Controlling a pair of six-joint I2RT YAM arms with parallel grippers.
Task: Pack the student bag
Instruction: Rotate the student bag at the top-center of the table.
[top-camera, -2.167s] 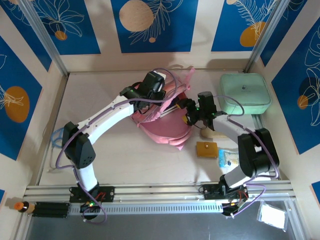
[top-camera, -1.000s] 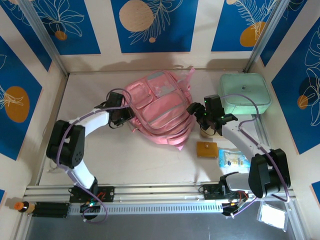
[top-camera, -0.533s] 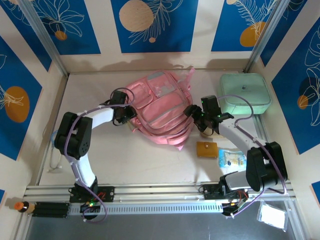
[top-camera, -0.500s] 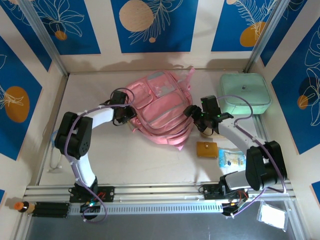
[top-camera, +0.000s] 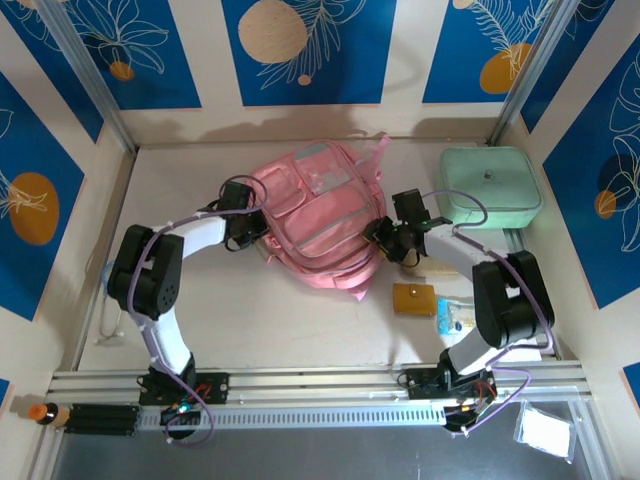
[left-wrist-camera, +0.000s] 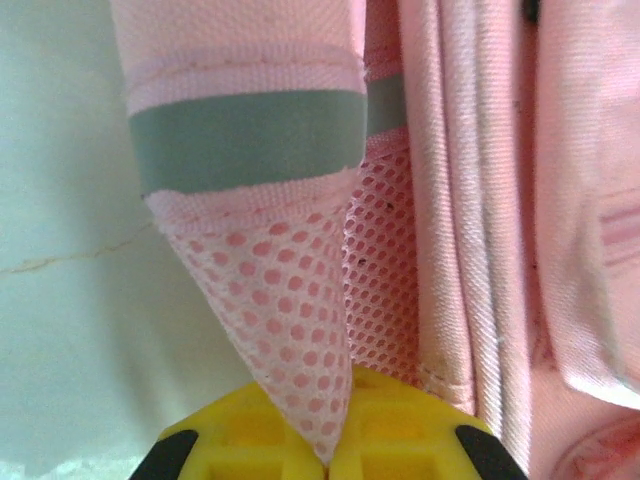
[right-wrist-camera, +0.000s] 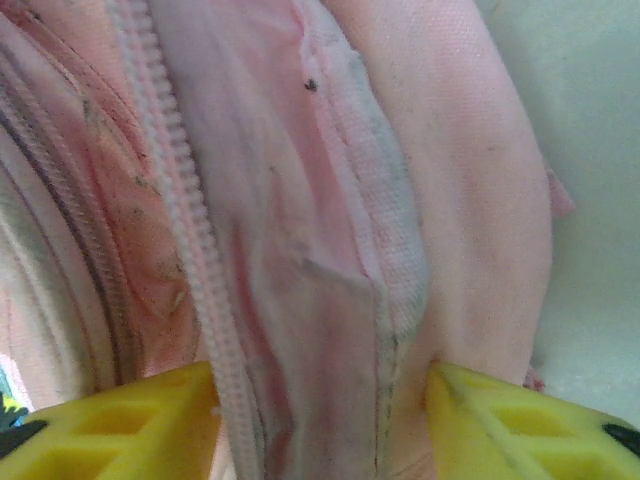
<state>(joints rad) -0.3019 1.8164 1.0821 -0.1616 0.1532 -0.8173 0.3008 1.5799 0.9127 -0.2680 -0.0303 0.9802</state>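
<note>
The student bag (top-camera: 320, 215), pink with grey trim, lies flat with its front up at the back middle of the table. My left gripper (top-camera: 262, 232) is at its left edge. In the left wrist view, that gripper (left-wrist-camera: 335, 450) is shut on a tip of the pink mesh side pocket (left-wrist-camera: 290, 300), below a grey band. My right gripper (top-camera: 378, 232) is at the bag's right edge. In the right wrist view, its yellow fingers (right-wrist-camera: 320, 420) press from both sides on a thick fold of the bag's fabric (right-wrist-camera: 340, 200), next to a pink zipper (right-wrist-camera: 170, 200).
A mint-green rounded case (top-camera: 490, 185) stands at the back right. Near the right arm lie a small orange-brown pouch (top-camera: 414, 298), a blue-and-white packet (top-camera: 458, 316) and a beige object (top-camera: 412, 265). Walls close in the table on three sides.
The bag, held up and bunched earlier, now lies flat. My left gripper has closed on the mesh pocket. My right gripper has moved down at the bag's edge and its jaws have narrowed on the fold.
</note>
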